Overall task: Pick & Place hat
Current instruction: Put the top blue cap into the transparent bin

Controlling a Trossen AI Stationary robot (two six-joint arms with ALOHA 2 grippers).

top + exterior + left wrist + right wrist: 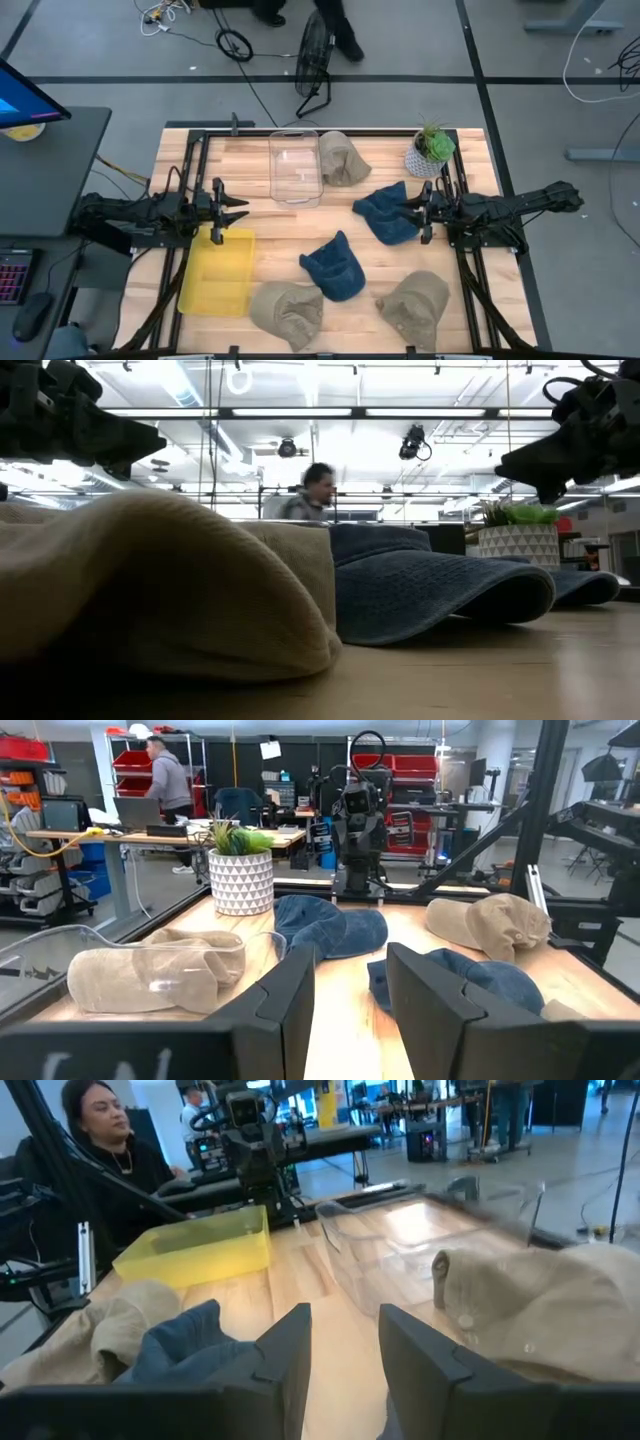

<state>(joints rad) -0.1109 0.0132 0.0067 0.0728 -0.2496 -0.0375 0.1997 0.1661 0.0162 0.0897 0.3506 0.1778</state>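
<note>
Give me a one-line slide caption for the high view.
Five hats lie scattered: two blue hats, three tan hats; left gripper over yellow bin, right gripper beside a blue hat, fingers open.

Looking past the left gripper, its two dark fingers sit apart with a strip of wooden table showing between them. A tan hat lies just beyond the clear bin, seen through its wall. Behind it stands a white patterned pot with a green plant. There's a blue hat mid-table, another blue hat closer in, and a tan hat beyond that one. The other arm faces this way from the far edge. In the room behind, a person in a grey hoodie stands at a desk.
</note>
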